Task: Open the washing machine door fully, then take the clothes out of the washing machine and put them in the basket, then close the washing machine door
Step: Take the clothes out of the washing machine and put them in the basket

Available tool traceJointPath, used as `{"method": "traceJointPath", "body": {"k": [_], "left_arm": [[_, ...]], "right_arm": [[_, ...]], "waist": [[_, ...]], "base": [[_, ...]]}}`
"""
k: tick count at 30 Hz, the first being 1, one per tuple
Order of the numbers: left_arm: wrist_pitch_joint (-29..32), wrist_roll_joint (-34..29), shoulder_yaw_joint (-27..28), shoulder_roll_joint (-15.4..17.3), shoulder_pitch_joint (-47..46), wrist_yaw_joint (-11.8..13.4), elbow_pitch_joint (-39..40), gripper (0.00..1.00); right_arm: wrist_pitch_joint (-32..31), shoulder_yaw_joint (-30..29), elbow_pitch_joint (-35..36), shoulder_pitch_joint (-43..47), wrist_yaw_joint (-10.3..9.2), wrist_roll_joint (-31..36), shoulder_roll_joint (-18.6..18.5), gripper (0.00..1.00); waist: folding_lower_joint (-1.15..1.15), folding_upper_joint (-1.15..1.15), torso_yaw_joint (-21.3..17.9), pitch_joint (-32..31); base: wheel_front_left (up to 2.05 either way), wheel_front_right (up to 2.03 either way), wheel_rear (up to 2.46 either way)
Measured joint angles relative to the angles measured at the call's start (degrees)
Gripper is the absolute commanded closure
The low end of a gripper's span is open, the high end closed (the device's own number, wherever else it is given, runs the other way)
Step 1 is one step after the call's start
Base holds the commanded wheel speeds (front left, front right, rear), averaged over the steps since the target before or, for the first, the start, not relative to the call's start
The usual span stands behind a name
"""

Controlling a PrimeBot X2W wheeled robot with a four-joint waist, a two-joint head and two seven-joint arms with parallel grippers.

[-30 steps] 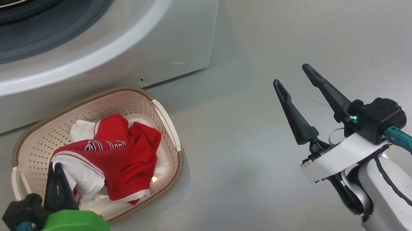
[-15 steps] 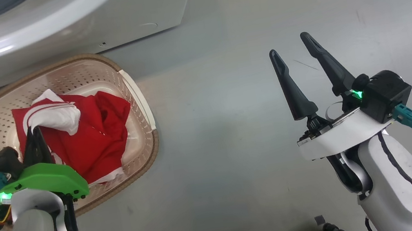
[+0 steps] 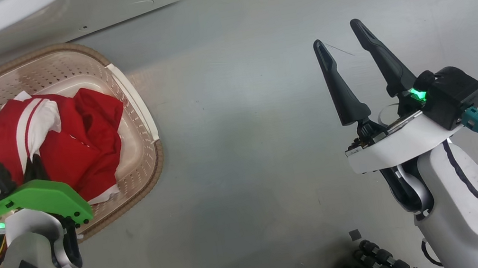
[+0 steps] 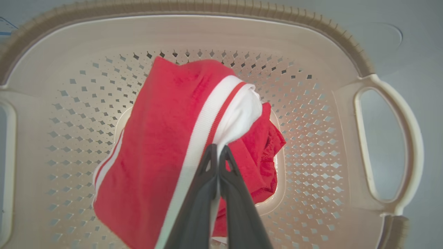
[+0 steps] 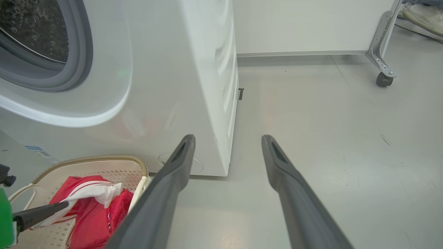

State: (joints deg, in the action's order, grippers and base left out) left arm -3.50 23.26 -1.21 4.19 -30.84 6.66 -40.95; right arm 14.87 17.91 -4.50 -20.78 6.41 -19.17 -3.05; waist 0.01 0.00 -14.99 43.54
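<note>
- At far left, over the basket [image 3: 158,152], the left gripper [image 4: 218,149] is pinching the clothes [image 4: 155,155] by their white trim, fingers closed. It should be letting go low, inside the rim.
- At left, the red bundle is bunching in the basket, just beside the washing machine [image 5: 193,69].
- At right, the right gripper [image 3: 337,33] is hovering spread wide and empty above the floor [image 3: 243,128].

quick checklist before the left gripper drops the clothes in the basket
1. Left gripper shut on the clothes: ok, it pinches the white trim.
2. Clothes inside the basket: ok, they sit within its walls.
3. Right gripper open and empty: ok, it is over the floor.
4. Right gripper apart from the washing machine: ok.
5. Drum emptied: cannot tell, just an edge of it is in the right wrist view.
</note>
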Motion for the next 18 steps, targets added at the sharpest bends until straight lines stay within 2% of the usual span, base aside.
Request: {"method": "traceJointPath", "body": {"k": [5, 12, 14, 15, 18], "left_arm": [[-0.05, 0.34, 0.23, 0.01, -1.81, -0.53, -3.19, 1.00], [-1.33, 0.36, -0.37, -0.07, -3.49, -2.50, -7.23, 1.00], [-2.25, 0.36, -0.38, -0.07, -3.50, -2.94, -8.11, 0.27], [-2.89, 0.36, -0.36, -0.14, -3.50, -2.94, -8.53, 0.00], [-4.32, 0.37, -0.49, -0.29, -3.48, -3.54, -9.61, 0.00]], "right_arm": [[0.00, -0.02, -0.20, -0.22, 0.00, -0.05, 0.03, 0.00], [0.00, -0.41, -1.10, -0.52, 0.00, -0.05, 0.07, 0.00], [0.00, -0.41, -1.31, -0.56, 0.00, -0.05, 0.09, 0.00], [0.00, -0.43, -1.45, -0.63, 0.01, -0.05, 0.08, 0.00], [0.00, -0.48, -1.87, -0.78, 0.01, -0.05, 0.09, 0.00]], "waist": [[0.00, 0.00, 0.05, 0.25], [0.00, 0.00, 0.57, -0.64], [0.00, 0.00, 0.74, -1.19], [0.00, 0.00, 0.84, -1.50], [0.00, 0.00, 1.17, -2.56]], "base": [[0.00, 0.00, 0.00], [0.00, 0.00, 0.00], [0.00, 0.00, 0.00], [0.00, 0.00, 0.00], [0.00, 0.00, 0.00]]}}
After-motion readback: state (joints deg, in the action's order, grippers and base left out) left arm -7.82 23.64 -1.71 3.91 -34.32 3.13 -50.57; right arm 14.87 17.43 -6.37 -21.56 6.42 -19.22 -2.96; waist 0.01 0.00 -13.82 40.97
